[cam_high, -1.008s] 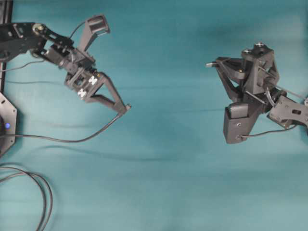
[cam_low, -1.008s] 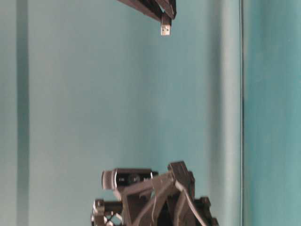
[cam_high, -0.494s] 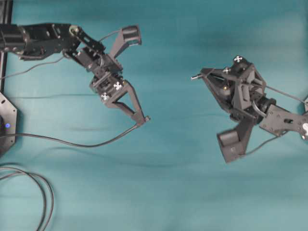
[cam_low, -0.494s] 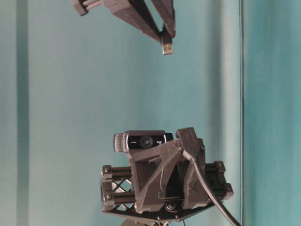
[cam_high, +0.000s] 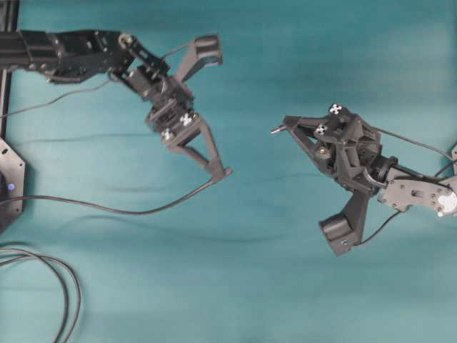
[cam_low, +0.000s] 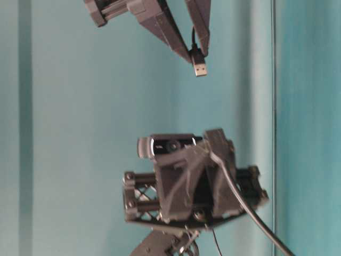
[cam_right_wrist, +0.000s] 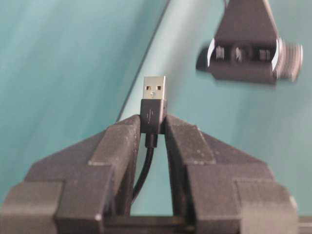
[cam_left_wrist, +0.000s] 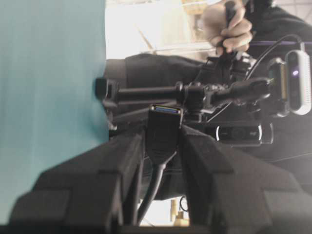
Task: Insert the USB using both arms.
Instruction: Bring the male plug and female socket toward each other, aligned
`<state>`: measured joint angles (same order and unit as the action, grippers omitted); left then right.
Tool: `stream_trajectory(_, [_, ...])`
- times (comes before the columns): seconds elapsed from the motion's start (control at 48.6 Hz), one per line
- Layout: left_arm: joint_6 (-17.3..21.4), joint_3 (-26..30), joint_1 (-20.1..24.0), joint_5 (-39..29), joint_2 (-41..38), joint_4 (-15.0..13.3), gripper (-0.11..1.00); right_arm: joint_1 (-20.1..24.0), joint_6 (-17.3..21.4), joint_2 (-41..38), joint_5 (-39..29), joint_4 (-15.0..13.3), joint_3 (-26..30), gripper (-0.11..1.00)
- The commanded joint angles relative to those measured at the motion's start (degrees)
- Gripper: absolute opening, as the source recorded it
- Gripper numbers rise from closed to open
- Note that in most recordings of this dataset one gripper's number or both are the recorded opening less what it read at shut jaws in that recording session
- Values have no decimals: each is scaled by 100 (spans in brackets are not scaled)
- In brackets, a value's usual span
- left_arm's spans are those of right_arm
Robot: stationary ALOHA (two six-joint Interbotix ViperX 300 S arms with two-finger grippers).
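Your right gripper (cam_right_wrist: 152,127) is clenched on the USB (cam_right_wrist: 153,104), silver tip poking past the fingertips, lifted over the right half of the teal table (cam_high: 235,286). Your left gripper (cam_left_wrist: 163,141) pinches the black socket (cam_left_wrist: 165,127), held up over the table's left half, well apart from the plug.

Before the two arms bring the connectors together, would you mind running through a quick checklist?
1. USB clamped in right gripper, metal tip exposed: ok.
2. Socket clamped in left gripper, opening facing outward: ok.
3. Connectors mated: not ok; a wide gap separates them in the overhead view.
4. Tips aimed toward each other: ok roughly; exact alignment cannot tell.
5. Socket's thin cable hanging slack above the table: ok.
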<state>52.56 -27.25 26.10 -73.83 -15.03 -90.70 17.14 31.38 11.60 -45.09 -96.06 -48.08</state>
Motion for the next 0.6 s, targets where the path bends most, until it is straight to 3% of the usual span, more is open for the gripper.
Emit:
stream_trajectory(0.0, [114,308,26,-141,-9,-70,30,18,141,44,-9,-299,123,19])
stream_trajectory(0.144, [88,431,18,-343,-141,-70,30,79,255,26,-9,-571,141,19])
stream_trajectory(0.576, [0,483,9,-352,-211,-70,30,290,264,-132,114,-703,264,19])
